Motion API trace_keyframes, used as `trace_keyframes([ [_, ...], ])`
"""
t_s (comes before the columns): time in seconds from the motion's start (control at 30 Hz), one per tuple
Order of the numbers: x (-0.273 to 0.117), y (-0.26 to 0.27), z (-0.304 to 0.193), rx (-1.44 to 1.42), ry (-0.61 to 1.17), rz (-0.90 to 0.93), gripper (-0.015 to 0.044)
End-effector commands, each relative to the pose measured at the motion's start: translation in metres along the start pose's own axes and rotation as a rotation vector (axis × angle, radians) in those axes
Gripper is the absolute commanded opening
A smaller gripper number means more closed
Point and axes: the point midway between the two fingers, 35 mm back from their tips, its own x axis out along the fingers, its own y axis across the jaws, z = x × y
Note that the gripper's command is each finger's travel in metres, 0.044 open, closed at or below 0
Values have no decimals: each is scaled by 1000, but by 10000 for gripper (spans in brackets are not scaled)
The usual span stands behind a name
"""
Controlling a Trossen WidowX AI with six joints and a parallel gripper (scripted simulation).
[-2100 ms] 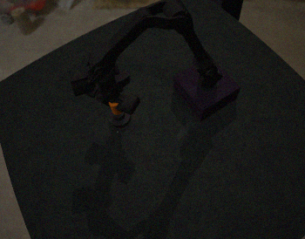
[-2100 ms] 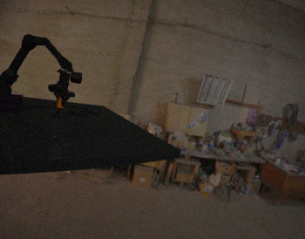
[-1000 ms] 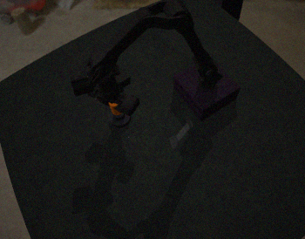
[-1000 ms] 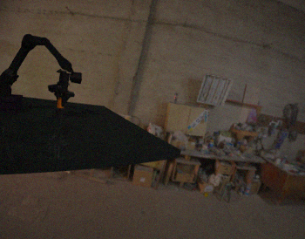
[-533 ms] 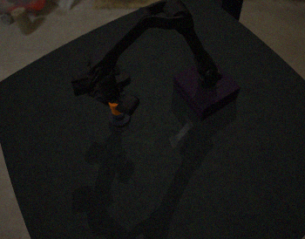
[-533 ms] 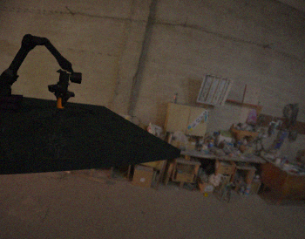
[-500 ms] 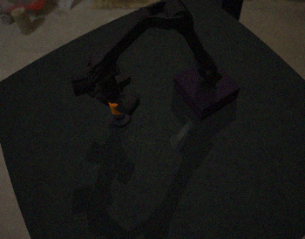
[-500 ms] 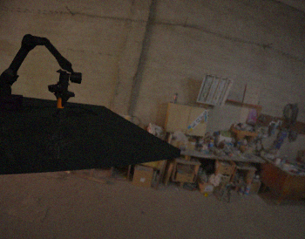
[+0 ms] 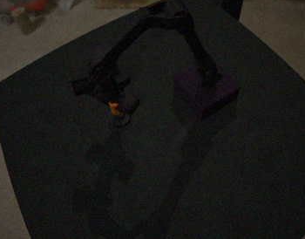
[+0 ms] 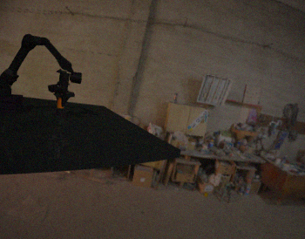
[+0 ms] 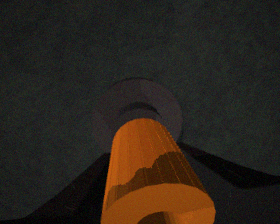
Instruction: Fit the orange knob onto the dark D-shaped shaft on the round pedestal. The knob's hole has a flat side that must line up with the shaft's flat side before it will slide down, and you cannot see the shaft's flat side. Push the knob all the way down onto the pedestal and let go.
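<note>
Orange knob (image 9: 114, 109) (image 10: 59, 103) (image 11: 147, 157) over round pedestal (image 9: 122, 120) (image 11: 104, 112), clamped in gripper (image 9: 122, 104) (image 10: 61, 99), seating unconfirmed, shaft hidden; step looks like fitting or flat alignment, so next likely calls for small twists under light downward pressure, full push, release.

Dark table (image 9: 254, 166) (image 10: 80, 144) (image 11: 50, 60) under round pedestal (image 9: 122, 121) (image 11: 106, 107).

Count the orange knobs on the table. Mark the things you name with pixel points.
1: the knob (image 9: 114, 108) (image 10: 59, 103) (image 11: 145, 160), held in the gripper (image 9: 118, 105) (image 10: 61, 101) over the pedestal (image 9: 127, 121) (image 11: 106, 112). The arm could hide others.
</note>
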Motion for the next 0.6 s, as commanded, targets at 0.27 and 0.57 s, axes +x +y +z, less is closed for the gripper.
trace_keyframes([
  [0.27, -6, -2, 3, 44, -6, 1, 0],
  [0.57, -3, 0, 1, 69, -6, 1, 0],
])
